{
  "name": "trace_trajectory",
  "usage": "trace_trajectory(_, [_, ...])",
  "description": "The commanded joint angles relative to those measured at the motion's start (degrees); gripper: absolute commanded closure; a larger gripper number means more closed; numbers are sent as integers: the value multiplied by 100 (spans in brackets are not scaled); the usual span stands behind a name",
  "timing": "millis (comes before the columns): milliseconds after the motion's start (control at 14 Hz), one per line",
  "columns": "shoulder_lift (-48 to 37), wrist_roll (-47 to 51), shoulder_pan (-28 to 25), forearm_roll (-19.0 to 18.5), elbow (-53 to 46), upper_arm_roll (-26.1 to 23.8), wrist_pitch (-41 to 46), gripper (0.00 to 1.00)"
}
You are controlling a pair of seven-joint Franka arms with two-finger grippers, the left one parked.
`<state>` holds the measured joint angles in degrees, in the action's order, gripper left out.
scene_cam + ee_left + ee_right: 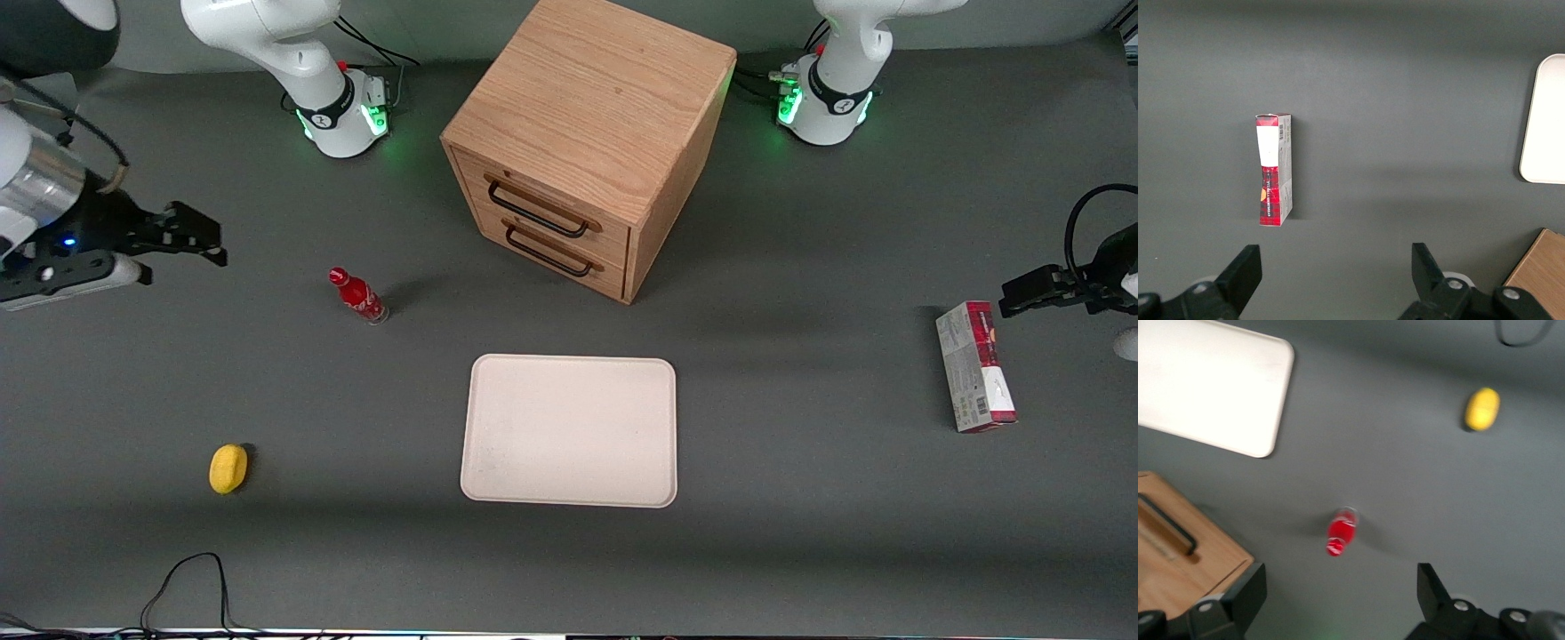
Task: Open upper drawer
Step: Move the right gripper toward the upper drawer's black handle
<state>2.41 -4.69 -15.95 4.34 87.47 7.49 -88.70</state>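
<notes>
Nearest the front camera, a black cable point(191, 578) loops in over the table's edge. Next comes a yellow lemon-shaped object point(228, 468), lying alone toward the working arm's end of the grey table point(800, 533). At about 3 o'clock from it rests a cream rectangular tray point(569, 430), flat, with bare tabletop all round its four edges. Toward the parked arm's end lies a red and grey carton point(973, 366).

Farther from the camera than the tray stands a small red bottle point(357, 296), upright, at roughly 10 o'clock from the tray. The gripper point(191, 233) hangs above the table at about 9 o'clock from the bottle and well apart from it, its fingers spread wide and holding nothing; open tabletop lies between it and the cabinet.

The wooden cabinet point(591, 98) stands farther still, at 12 o'clock from the tray and apart from it. The upper drawer point(544, 206) sits closed, flush in the cabinet's front, above the lower drawer point(551, 252). That front faces toward about 7 o'clock, with bare table before it. The drawer's black bar handle point(539, 211) runs its long axis from 10 to 4 o'clock, level along the drawer face.
</notes>
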Motion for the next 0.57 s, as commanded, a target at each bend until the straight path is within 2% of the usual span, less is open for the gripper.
trace_trajectory(0, [207,-120,-136,574,-222,42,125,0])
trace_trajectory(71, [285,-120,-214,776,-256,42,125,0])
trace_trajectory(143, [338,-120,-302,822,-256,33,125,0])
trace_trajectory(500, [857,-102,-1198,805,-643,42,125,0])
